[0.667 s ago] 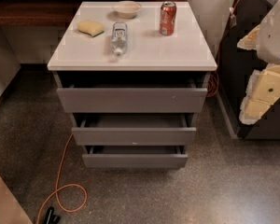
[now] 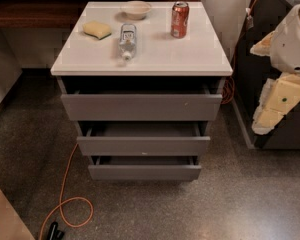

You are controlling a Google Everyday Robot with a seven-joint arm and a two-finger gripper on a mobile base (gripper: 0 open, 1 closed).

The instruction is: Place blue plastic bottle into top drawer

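The blue plastic bottle (image 2: 127, 41) lies on its side on the white cabinet top (image 2: 190, 54), left of centre, with its cap toward the front. The top drawer (image 2: 141, 107) is pulled out a little, and a dark gap shows behind its grey front. My gripper (image 2: 276, 103) hangs at the right edge of the view, beside the cabinet and higher than its top. It is well to the right of the bottle and holds nothing that I can see.
A red soda can (image 2: 179, 19) stands at the back right of the top, a pale bowl (image 2: 136, 9) at the back centre and a yellow sponge (image 2: 97, 29) at the left. Two narrower drawers (image 2: 144, 146) below are also ajar. An orange cable (image 2: 65, 194) loops on the floor. A dark unit (image 2: 250, 84) stands to the right.
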